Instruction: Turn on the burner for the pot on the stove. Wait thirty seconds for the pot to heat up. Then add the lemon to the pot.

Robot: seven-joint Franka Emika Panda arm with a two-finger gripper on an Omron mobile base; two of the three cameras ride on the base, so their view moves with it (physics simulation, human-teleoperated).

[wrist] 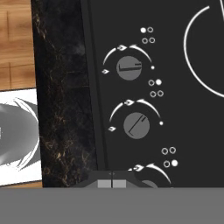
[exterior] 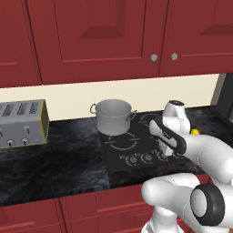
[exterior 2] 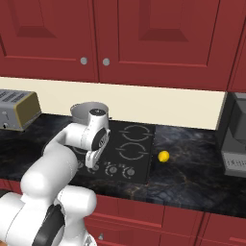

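Tool (wrist: 112,183), fingers pressed together and empty, hangs over the stove (exterior: 136,148) knobs (wrist: 129,68) to set the burner under the pot (exterior: 113,116) at rear left; lemon (exterior 2: 164,156) waits on the bench (exterior 2: 192,163) beside the stove.

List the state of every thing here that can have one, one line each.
pot: upright on the back-left burner of the stove, no lid, nothing visible inside.
stove: no burner glows.
knobs: two show fully, their marks at different angles.
lemon: loose on the counter right of the stove, not held.
tool: over the knob row, tips together, holding nothing.
toaster: slots hold nothing visible.
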